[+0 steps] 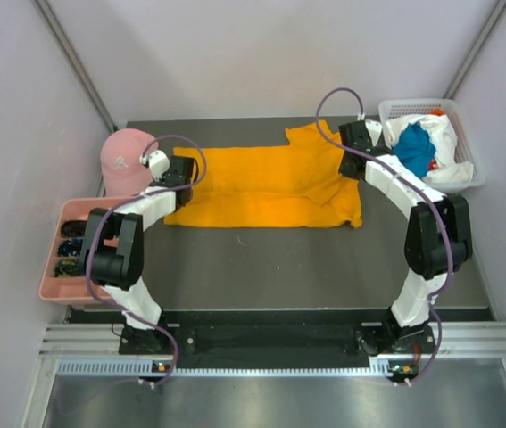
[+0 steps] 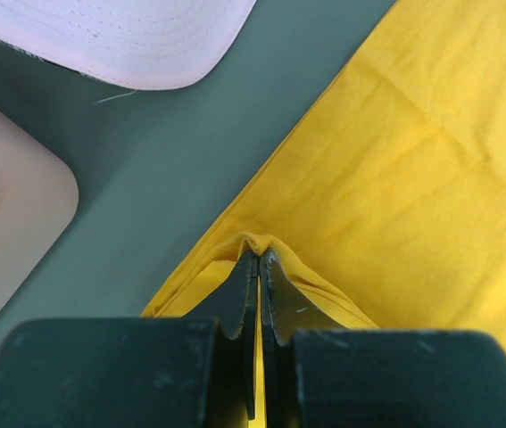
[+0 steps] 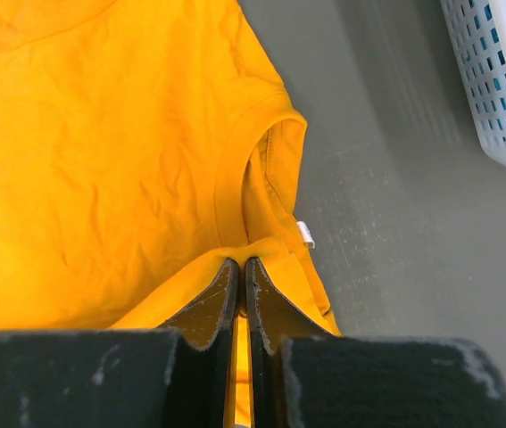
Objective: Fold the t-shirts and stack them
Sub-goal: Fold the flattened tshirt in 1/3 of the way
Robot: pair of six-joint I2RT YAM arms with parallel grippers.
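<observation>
Wrinkled orange t-shirt [image 1: 261, 187], flat oblong; left hand [image 2: 259, 259], right hand [image 3: 241, 265] pinch edges.

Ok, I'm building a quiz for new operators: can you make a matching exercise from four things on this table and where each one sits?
Things
1. orange-yellow t-shirt
2. teal-blue t-shirt
3. pink cap
4. pink tray

Places
a) in the white basket, far right
b) left edge, beside the left arm
c) far left, beyond the tray
d) mid-table, pinched by the left gripper and right gripper

Pairs: 1-d, 2-a, 3-c, 4-b
</observation>
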